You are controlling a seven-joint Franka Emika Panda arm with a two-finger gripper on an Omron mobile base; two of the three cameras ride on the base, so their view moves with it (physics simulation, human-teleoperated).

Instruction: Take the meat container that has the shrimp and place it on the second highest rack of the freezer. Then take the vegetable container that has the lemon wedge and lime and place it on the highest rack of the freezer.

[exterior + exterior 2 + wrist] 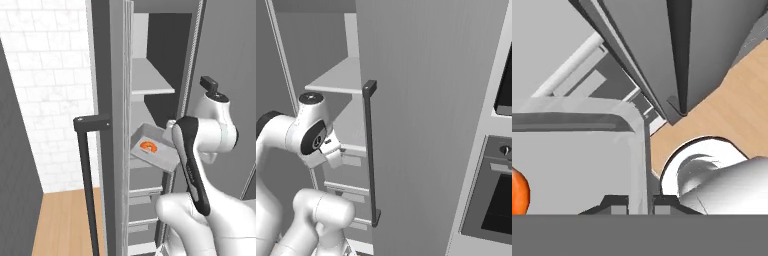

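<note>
The meat container (pixel 159 159) is a shallow grey tray with the orange shrimp (pixel 148 146) inside. It hangs tilted at the open freezer (pixel 116 125), just over the shelf below the top rack (pixel 151 82). In the hand view my gripper (pixel 640 205) is shut on the tray's rim (pixel 640 150), with the shrimp (pixel 519 192) at the left edge. In the left base view my own forearm hides the gripper. The vegetable container, lemon wedge and lime are out of view.
The freezer door (pixel 426 100) stands open to the left of the arm, with its dark bar handle (pixel 370 150). Grey drawers (pixel 142 220) fill the freezer's lower part. A black oven (pixel 496 200) sits at the far right. Another dark handle (pixel 86 175) stands right.
</note>
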